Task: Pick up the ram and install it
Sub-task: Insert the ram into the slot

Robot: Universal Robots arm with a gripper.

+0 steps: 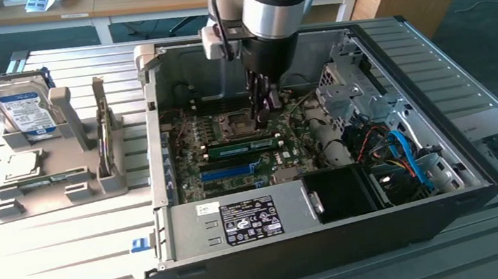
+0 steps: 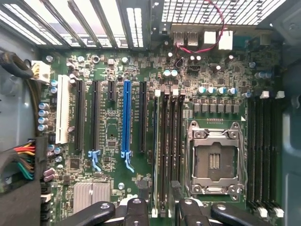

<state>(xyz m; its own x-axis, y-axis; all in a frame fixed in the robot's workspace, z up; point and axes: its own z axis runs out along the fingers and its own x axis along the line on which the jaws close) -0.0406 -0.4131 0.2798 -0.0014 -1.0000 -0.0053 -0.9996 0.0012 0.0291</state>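
- The gripper [image 1: 267, 109] is hanging inside the open computer case [image 1: 337, 249], low over the motherboard [image 1: 188, 181].
- Its fingers [image 2: 136, 213] are standing apart, gripping nothing and straddling the memory slots [image 2: 169, 146].
- The ram [image 1: 242, 146] is sitting in those slots beside the processor socket [image 1: 233, 121], just beside the fingertips.
- The case is resting on the bench [image 1: 81, 229].
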